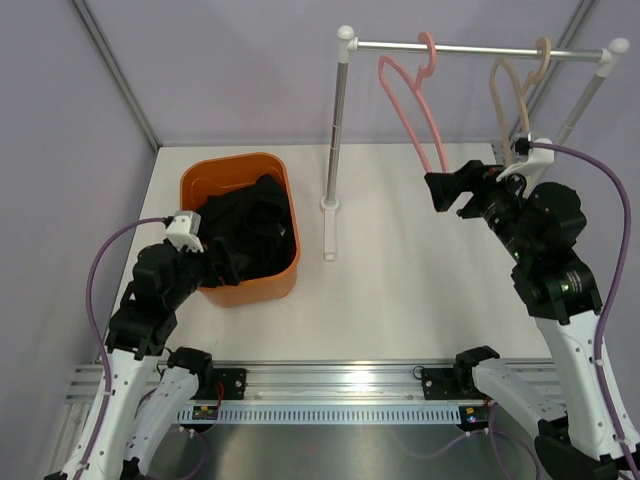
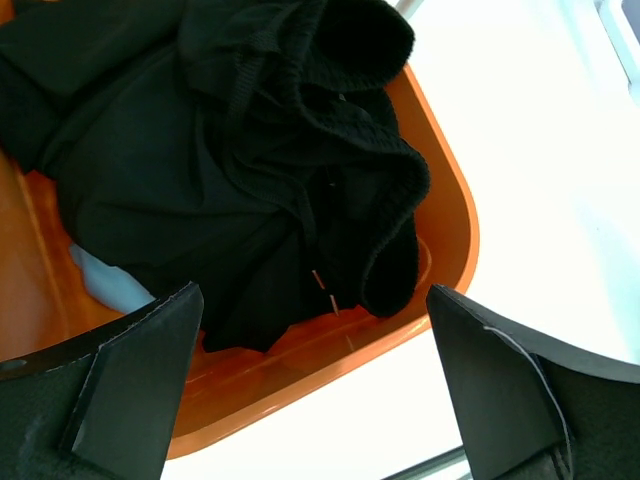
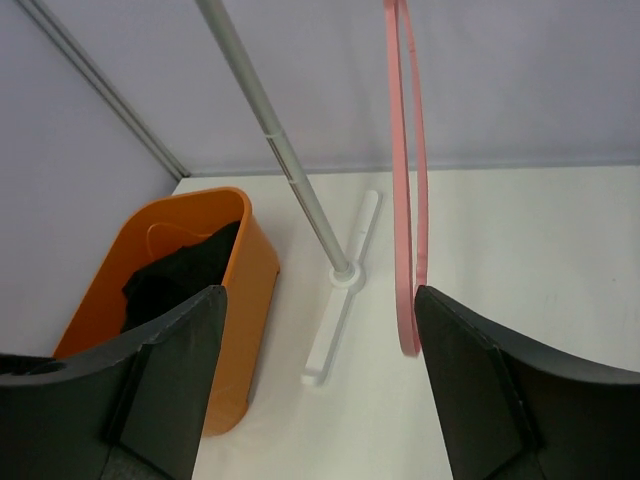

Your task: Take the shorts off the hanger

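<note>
The black shorts (image 1: 247,226) lie crumpled in the orange bin (image 1: 275,285); they fill the upper left of the left wrist view (image 2: 230,150), inside the bin's rim (image 2: 455,200). A bare pink hanger (image 1: 410,110) hangs on the white rack (image 1: 470,48), with a bare beige hanger (image 1: 512,90) to its right. My left gripper (image 1: 222,258) is open and empty at the bin's near edge (image 2: 315,390). My right gripper (image 1: 452,192) is open and empty just right of the pink hanger's lower end (image 3: 408,200).
The rack's upright pole (image 1: 336,130) and white foot (image 1: 329,232) stand between the bin and the hangers. Grey walls close off the back and left. A metal rail (image 1: 330,385) runs along the table's near edge.
</note>
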